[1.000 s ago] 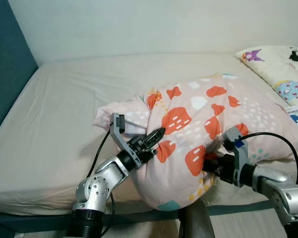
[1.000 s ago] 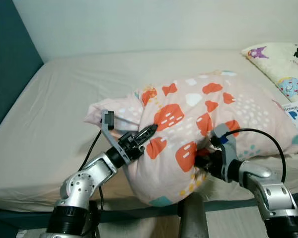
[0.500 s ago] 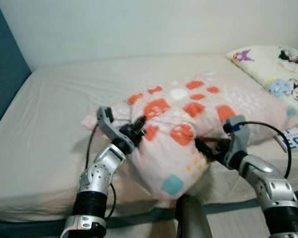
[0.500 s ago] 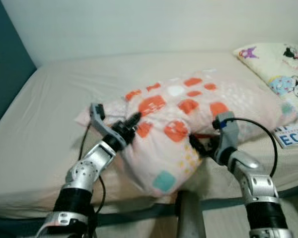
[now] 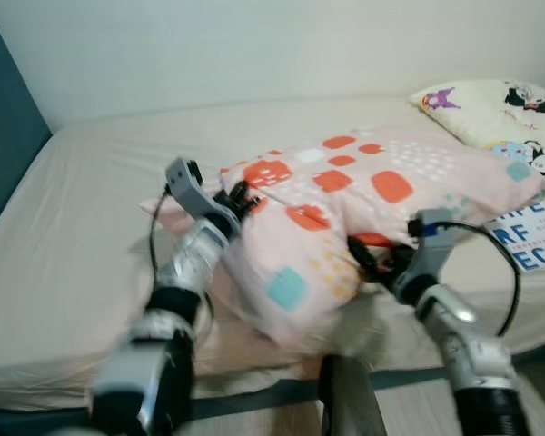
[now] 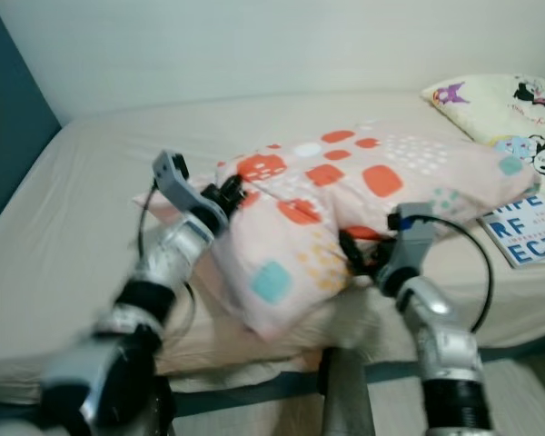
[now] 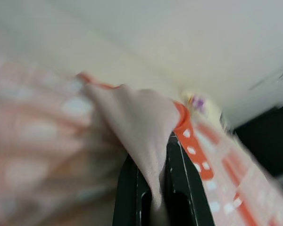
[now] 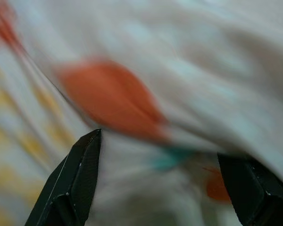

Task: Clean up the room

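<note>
We see a pale pink pillow [image 5: 345, 213] patterned with orange and teal patches, a beige sheet [image 5: 82, 218], a cream cartoon-print pillow [image 5: 504, 113] far right.

A plump pink pillow with orange, white and teal patches [image 6: 345, 195] lies on the beige-sheeted bed [image 6: 82, 209]. The left gripper [image 6: 229, 193] pinches a fold at its left side; the right gripper [image 6: 352, 252] presses into its underside. A blue-lettered book [image 6: 524, 231] lies beside a cartoon-printed pillow [image 6: 509, 104].

Left arm [image 5: 154, 363] motion-blurred, cartoon pillow [image 5: 509, 118] & book [image 5: 531, 238] cut off at edge
</note>
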